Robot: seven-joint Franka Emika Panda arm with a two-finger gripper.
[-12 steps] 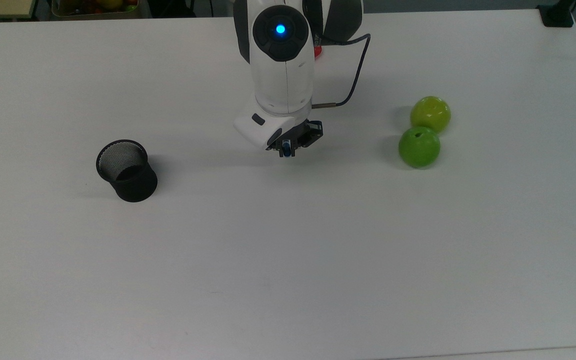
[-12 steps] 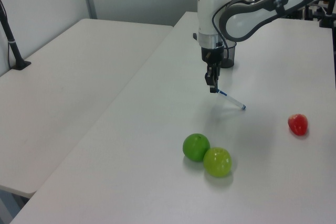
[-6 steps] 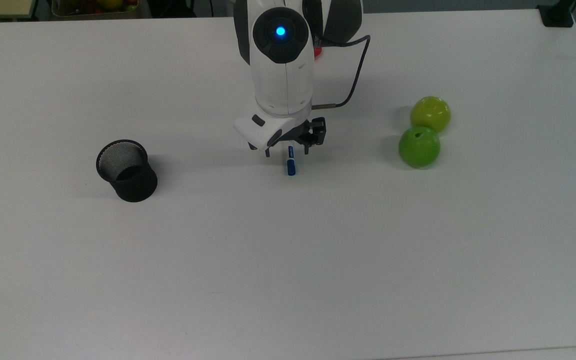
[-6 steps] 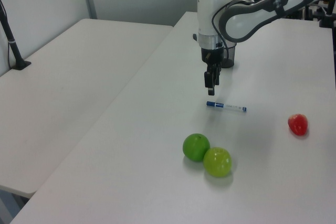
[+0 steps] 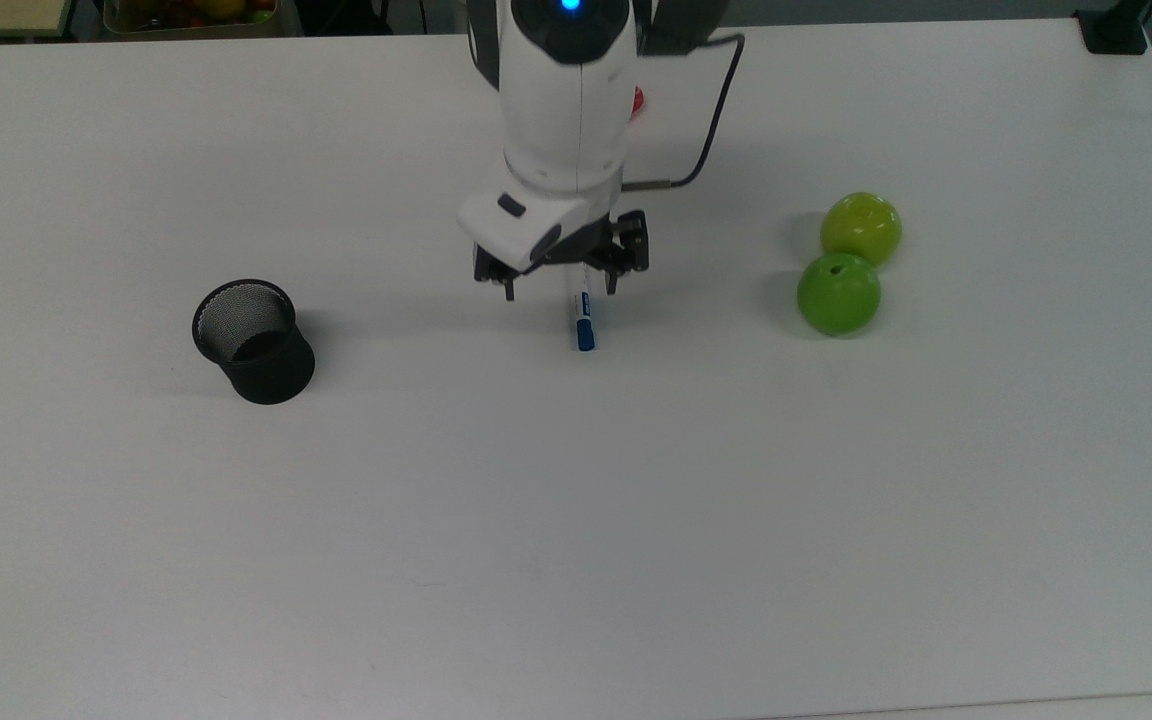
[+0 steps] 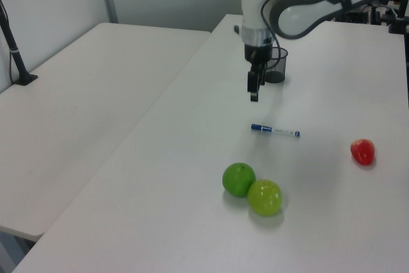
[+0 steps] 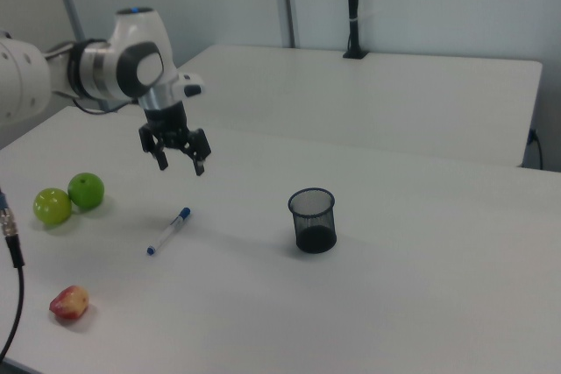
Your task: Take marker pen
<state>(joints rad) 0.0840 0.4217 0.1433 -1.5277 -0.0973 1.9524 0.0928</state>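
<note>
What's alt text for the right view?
A robot gripper, fingers open, hangs above a marker lying flat on a white table. A black mesh cup, two green apples and a red fruit sit nearby.

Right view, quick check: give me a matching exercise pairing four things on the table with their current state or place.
Things:
1. marker pen
2. tool
3. mesh cup
4. red fruit

States:
A. upright, standing alone
B. open, raised above the table
C. lying flat on the table
D. near the right view's lower left corner

Pairs: 1-C, 2-B, 3-A, 4-D
</note>
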